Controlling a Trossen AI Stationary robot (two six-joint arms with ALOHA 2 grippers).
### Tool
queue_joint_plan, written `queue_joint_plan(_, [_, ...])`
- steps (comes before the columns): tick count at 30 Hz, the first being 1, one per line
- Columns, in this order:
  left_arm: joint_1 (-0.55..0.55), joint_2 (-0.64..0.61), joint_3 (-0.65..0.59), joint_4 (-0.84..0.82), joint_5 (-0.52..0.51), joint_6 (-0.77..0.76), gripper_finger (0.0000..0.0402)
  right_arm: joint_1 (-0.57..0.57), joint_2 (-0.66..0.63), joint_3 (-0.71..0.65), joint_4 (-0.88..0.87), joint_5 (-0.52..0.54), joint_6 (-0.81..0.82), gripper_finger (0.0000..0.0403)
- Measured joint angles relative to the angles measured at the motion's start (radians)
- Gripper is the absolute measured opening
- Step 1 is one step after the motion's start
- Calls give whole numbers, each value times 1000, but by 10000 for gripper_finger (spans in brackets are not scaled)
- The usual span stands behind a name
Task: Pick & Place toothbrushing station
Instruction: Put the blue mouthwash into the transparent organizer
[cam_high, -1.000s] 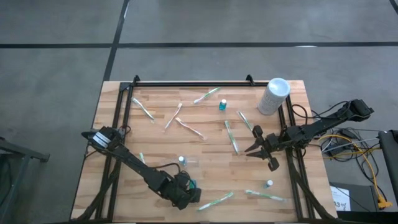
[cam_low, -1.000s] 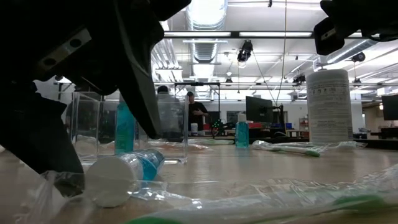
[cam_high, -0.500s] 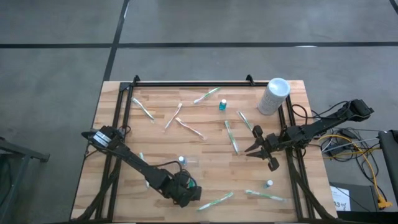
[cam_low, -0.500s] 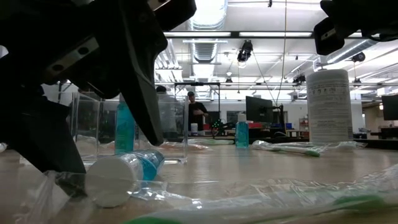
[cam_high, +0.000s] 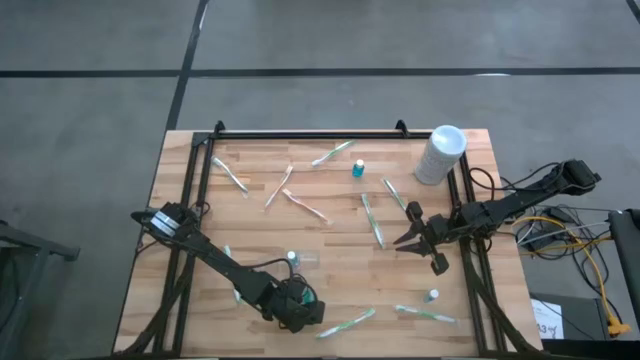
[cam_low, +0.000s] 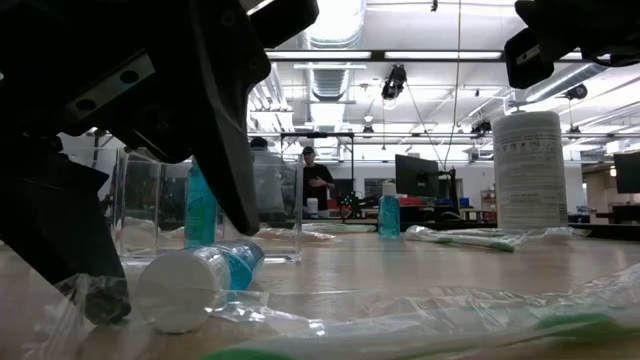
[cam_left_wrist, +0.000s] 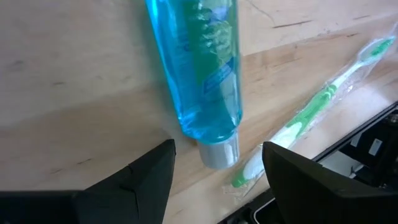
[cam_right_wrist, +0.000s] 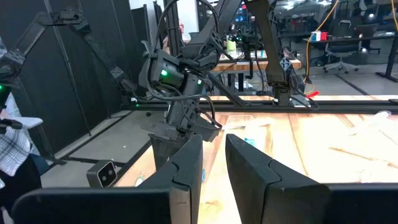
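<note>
A slatted wooden table (cam_high: 330, 215) edged by a black metal frame (cam_high: 310, 134) carries a scatter of toothbrushing supplies. A white canister (cam_high: 440, 154) stands upright at one far corner. Near it lie wrapped toothbrushes (cam_high: 372, 219), with a small teal bottle (cam_high: 357, 168) standing just beyond them. Farther from the canister, more wrapped toothbrushes (cam_high: 231, 175) lie across the boards. Along the edge opposite the canister, a blue bottle (cam_left_wrist: 202, 59) lies on its side beside a green toothbrush in clear wrap (cam_left_wrist: 311, 109); a small white-capped bottle (cam_high: 432, 296) stands nearby.
</note>
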Motion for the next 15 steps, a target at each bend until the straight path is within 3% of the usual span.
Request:
queue_joint_plan(10, [6, 0, 0, 15, -15, 4, 245, 0, 0, 0, 0, 0, 0, 68])
queue_joint_plan(15, [7, 0, 0, 15, -17, 5, 214, 0, 0, 0, 0, 0, 0, 68])
